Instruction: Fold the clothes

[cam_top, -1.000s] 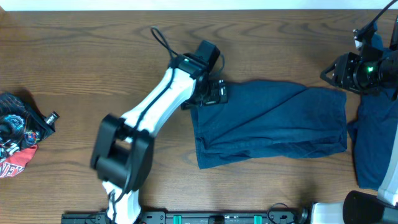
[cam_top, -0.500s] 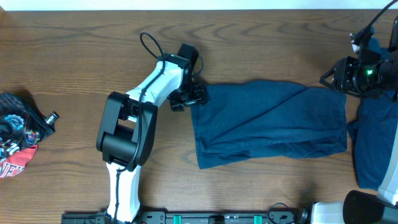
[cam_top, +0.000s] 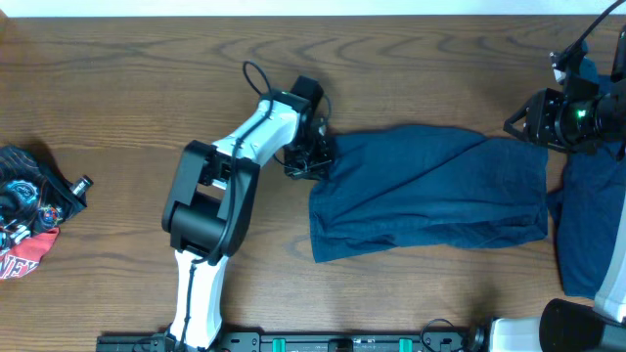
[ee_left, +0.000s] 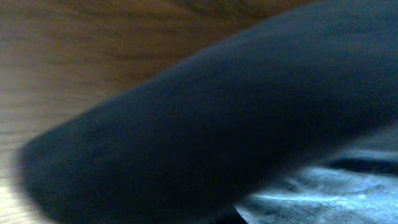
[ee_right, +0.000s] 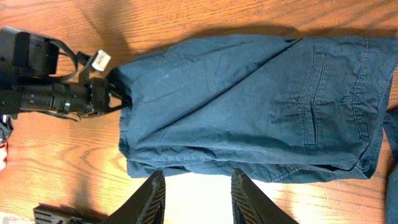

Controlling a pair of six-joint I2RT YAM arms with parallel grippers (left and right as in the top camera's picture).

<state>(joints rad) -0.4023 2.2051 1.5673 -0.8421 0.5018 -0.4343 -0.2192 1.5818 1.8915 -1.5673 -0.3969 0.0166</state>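
Overhead, the folded shorts [cam_top: 430, 196] sit a bit right of centre on the wood-grain table [cam_top: 117, 88]. They're a soft, matte navy rectangle, lightly wrinkled, with one diagonal crease. The long axis runs left to right, with the waistband and slit pocket at the right end and the hems at the left. The left gripper [cam_top: 315, 161] is pinched tight on the top-left corner, fabric bunched there. The right gripper [ee_right: 199, 193] is partly open with nothing between its fingers. A second garment [cam_top: 587, 225] lies at the right edge

A: Where could fingers pass?
B: Over bare surface [cam_top: 440, 59] far side and near-left.
A: Obstacles?
B: Left arm [cam_top: 256, 137] mid-scene, clothes [cam_top: 430, 196] right of it, colourful bundle [cam_top: 24, 210] far left.
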